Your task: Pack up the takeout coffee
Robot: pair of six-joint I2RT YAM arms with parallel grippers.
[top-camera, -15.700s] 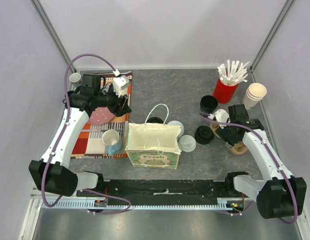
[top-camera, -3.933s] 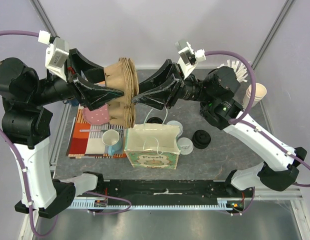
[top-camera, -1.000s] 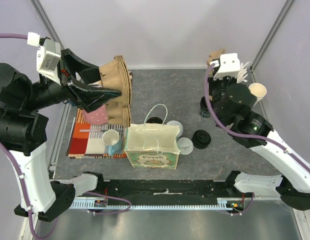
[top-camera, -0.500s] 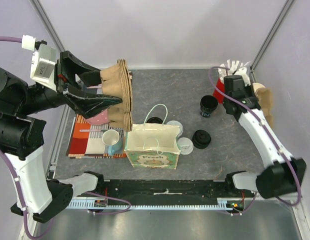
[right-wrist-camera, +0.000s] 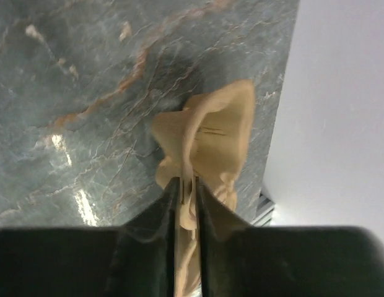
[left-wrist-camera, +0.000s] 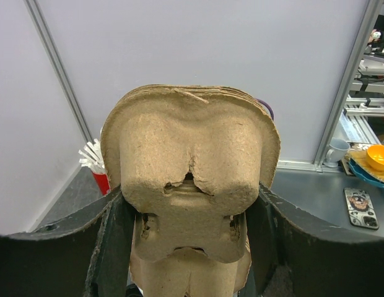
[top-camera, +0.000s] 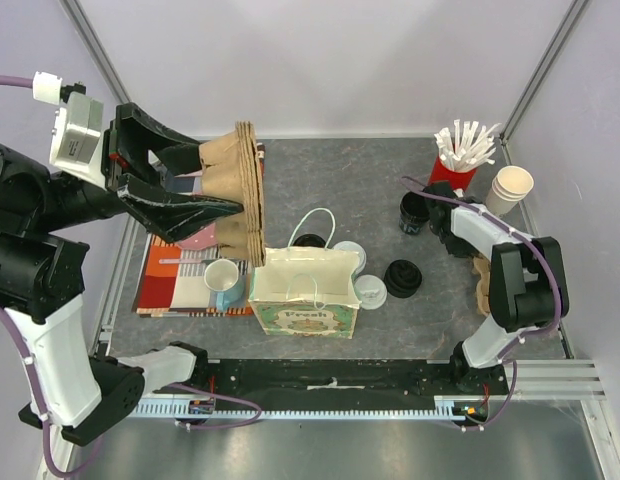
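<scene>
Things counted
Two white lids, one paper bag (top-camera: 305, 300), one black cup (top-camera: 415, 212), two black lids (top-camera: 403, 277), one red cup of straws (top-camera: 452, 180), one stack of paper cups (top-camera: 512, 185), one mug (top-camera: 222, 275), one mat (top-camera: 165, 280), one stack of carriers (top-camera: 240, 190), one loose carrier (top-camera: 483, 285)

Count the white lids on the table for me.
2. One white lid lies at the paper bag's right side; the other lid sits just behind it, by the bag's rear corner. The bag may hide more.

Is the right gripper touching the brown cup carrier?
Touching: the right wrist view shows the right gripper closed on the cup carrier's thin edge, with no gap on either side.
</scene>
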